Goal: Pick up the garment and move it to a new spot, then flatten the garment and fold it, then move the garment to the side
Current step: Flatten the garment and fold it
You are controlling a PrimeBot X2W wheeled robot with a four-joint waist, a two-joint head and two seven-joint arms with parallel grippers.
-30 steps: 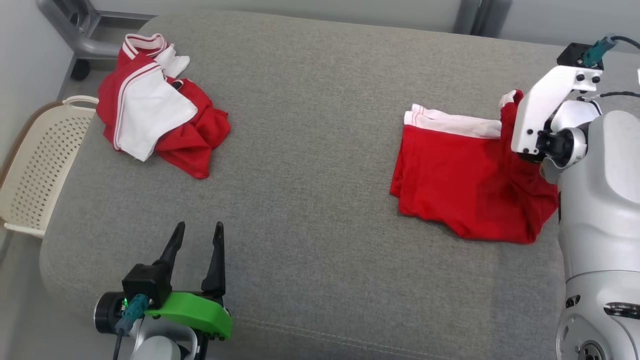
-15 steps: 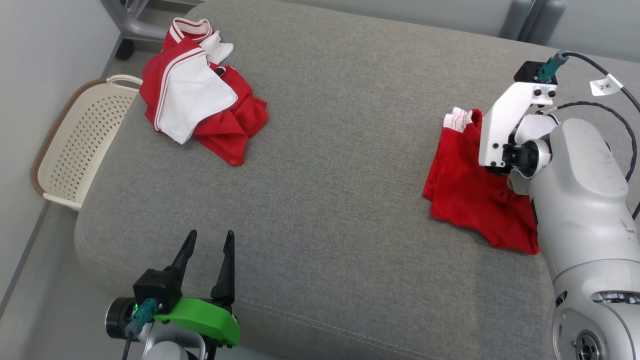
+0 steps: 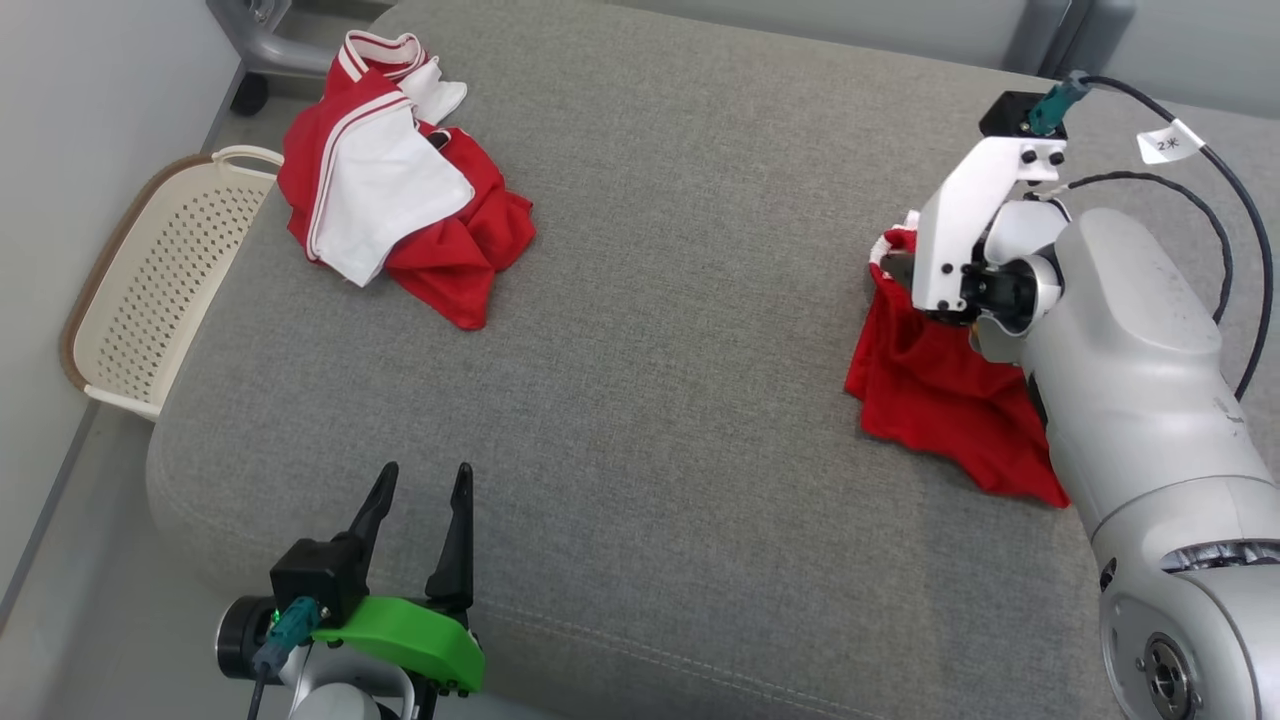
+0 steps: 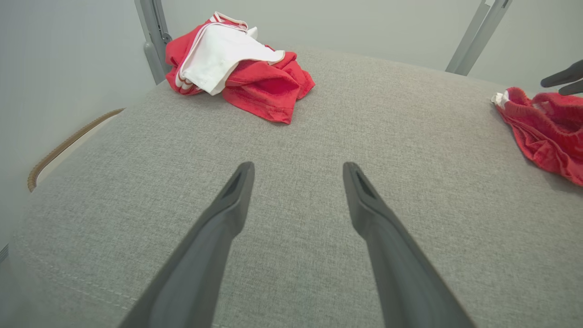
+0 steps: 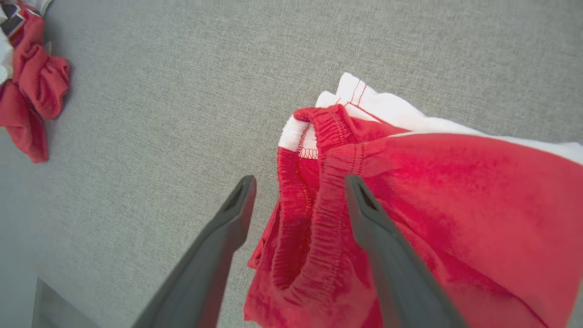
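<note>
Right gripper [image 5: 300, 182] astride the waistband [image 5: 334, 214] of the garment [image 5: 455, 191], jaws parted, gripping nothing; left gripper [image 4: 298, 168] well apart from the garment, jaws parted, empty. Lift straight clear, lest a finger snag the fold.

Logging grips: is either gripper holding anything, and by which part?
Nothing is held: right gripper and left gripper are open; the red cloth shorts have their elastic waistband loose between the right jaws.
</note>
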